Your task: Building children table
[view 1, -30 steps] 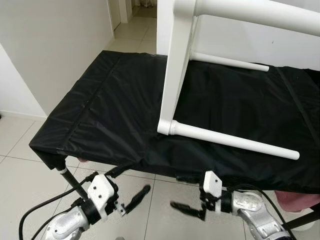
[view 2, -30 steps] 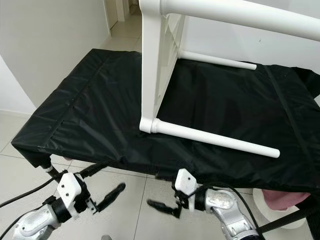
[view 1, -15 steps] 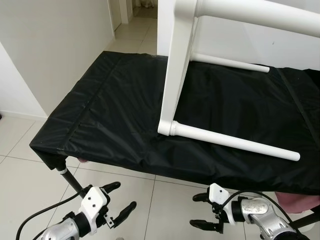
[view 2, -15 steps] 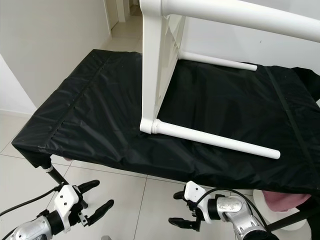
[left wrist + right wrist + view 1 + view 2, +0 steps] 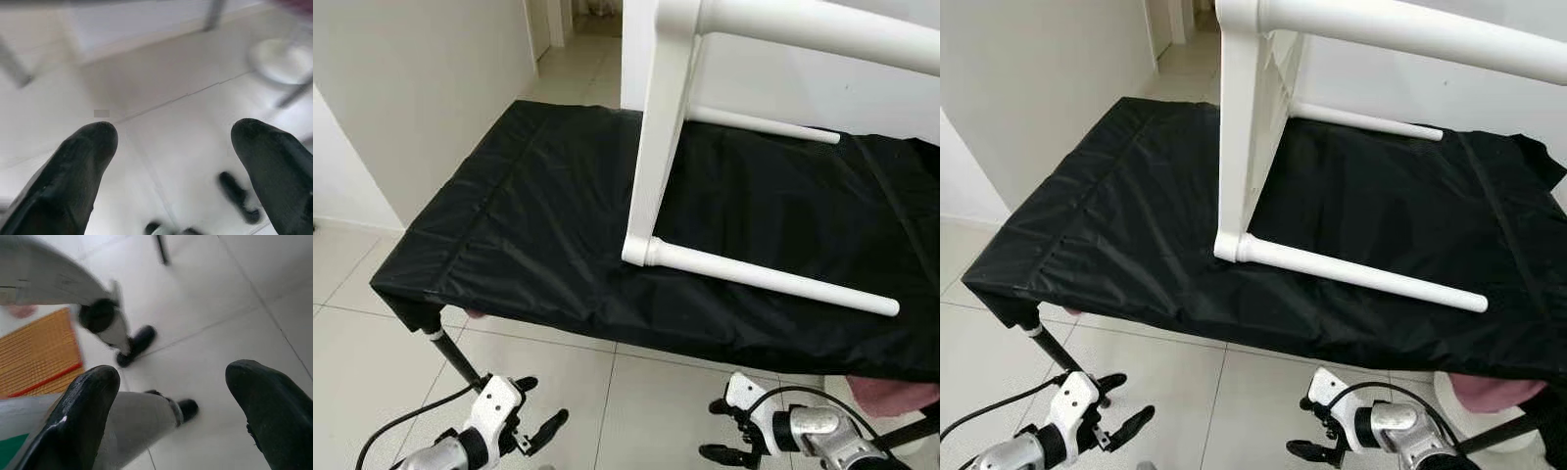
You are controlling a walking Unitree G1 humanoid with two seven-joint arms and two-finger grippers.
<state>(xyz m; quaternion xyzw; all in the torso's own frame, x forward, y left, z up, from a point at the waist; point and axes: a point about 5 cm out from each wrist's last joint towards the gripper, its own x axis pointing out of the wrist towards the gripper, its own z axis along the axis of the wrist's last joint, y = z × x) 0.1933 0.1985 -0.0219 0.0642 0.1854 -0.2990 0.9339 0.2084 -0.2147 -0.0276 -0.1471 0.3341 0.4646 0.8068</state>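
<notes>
Two grippers, left [image 5: 536,429] and right [image 5: 717,454], both spread wide and empty below the black bench [image 5: 509,225], where our white table [image 5: 658,147] lies tipped: looks stiff, light-ish, slick, so we'd grab a leg [image 5: 773,279].

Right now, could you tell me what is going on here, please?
A white children's table lies tipped on its side on a workbench covered in black cloth, three legs pointing right. Nothing is handling it. The left claw and right claw hang open and empty, low over the tiled floor in front of the workbench.
</notes>
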